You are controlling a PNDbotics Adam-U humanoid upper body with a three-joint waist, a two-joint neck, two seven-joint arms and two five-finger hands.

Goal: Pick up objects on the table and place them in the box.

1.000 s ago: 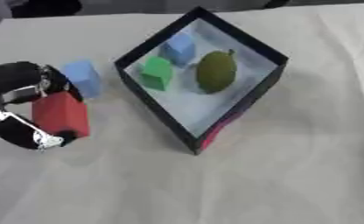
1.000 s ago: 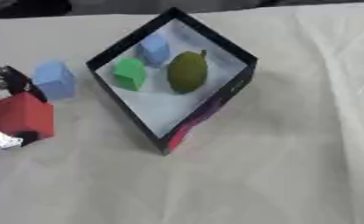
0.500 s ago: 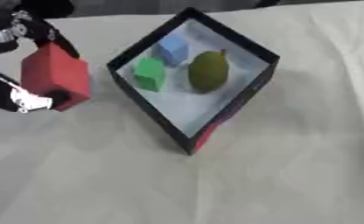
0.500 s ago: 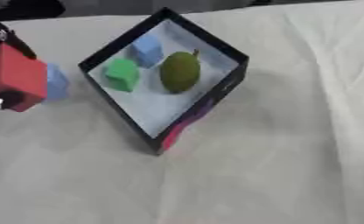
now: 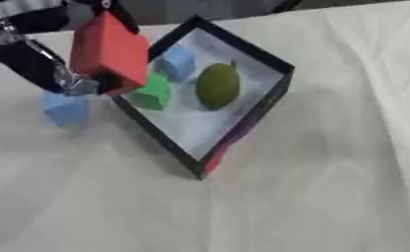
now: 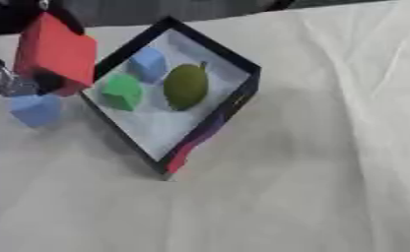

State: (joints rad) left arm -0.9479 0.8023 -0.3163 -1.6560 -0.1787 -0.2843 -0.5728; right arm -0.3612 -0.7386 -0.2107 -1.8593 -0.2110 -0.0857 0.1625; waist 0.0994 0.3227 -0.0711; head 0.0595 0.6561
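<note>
Left eye: your left hand [image 5: 36, 64] pinching red block [image 5: 110, 51], held in air over box's [image 5: 243, 129] left rim. Box already holds green block [image 5: 153, 92], blue block [image 5: 179, 63], olive fruit [image 5: 217, 86]. Second blue block [image 5: 66, 109] on table, just left of box. Step in hand: carry to box.

Right eye: red block overlaps left rim, not yet over floor. Next, you need shift right, toward bare floor near front corner, then lower and spread fingers. Right hand not visible.

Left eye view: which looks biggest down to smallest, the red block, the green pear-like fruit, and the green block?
1. Red block, though raised nearer the camera.
2. Green fruit.
3. Green block, partly hidden by the red one.
</note>
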